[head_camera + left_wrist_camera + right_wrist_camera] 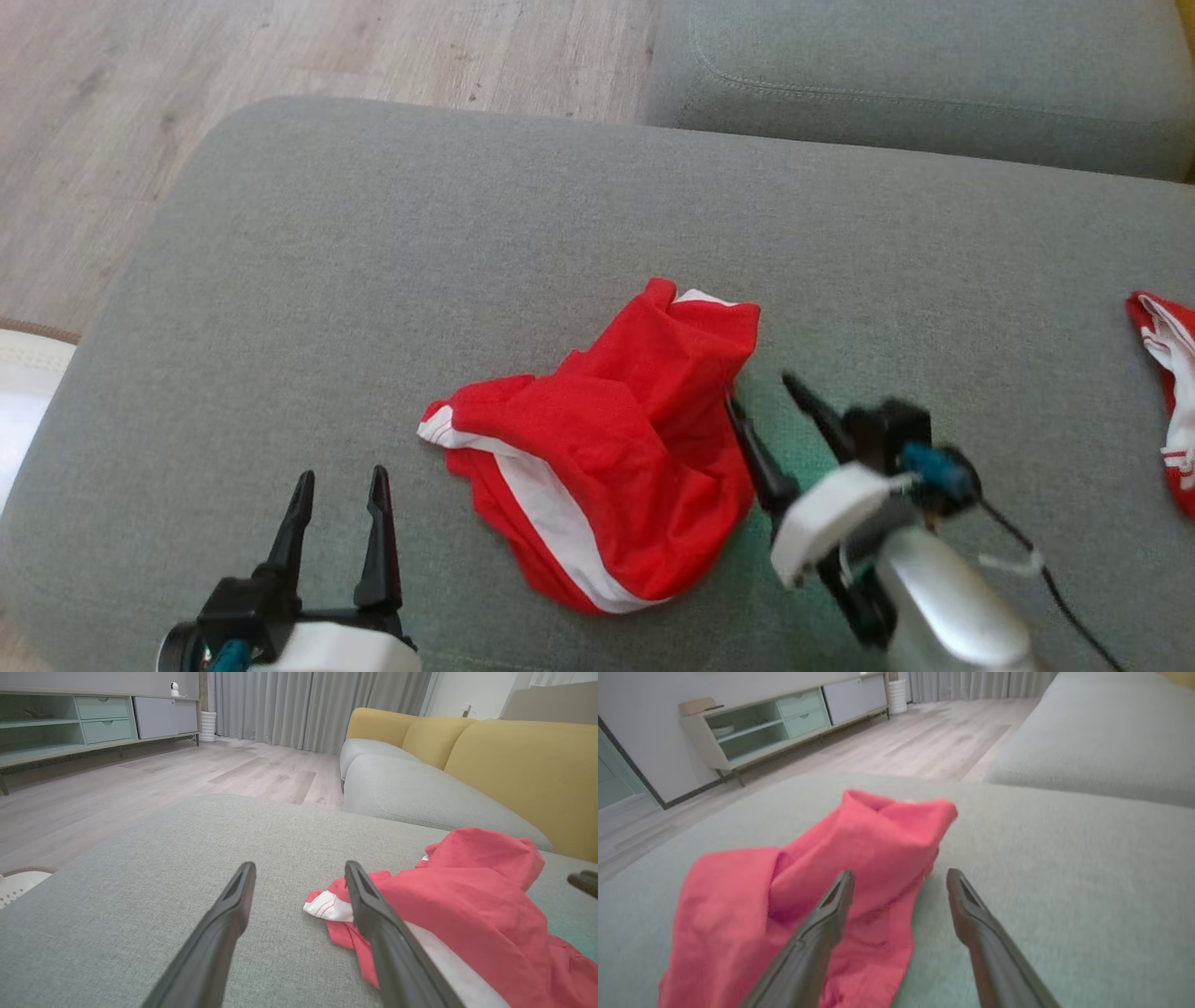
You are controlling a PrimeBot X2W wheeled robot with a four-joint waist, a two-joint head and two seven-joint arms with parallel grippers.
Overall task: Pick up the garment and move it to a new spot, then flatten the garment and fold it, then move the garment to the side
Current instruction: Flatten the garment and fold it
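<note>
Head view, garment: The crumpled red garment [607, 457] with its white stripe lay near the middle of the grey cushion [373, 280]. Its long axis ran from close to me up toward the right.
Head view, right gripper [760, 390]: Jaws were spread and empty, just beside the garment's right edge. I couldn't tell whether the nearer finger touched the cloth.
Head view, left gripper [341, 476]: Jaws were spread and empty, and the garment lay up and to its right.
Left wrist view: The fingers framed mostly cushion, and the garment [467, 891] sat off to the right, its white-edged corner just inside the right finger.
Right wrist view: The garment [859, 849] lay ahead and left, the left finger over red cloth and the right over cushion.
Judgement: I reckoned the right arm was much nearer, so flattening would start from that edge.
</note>
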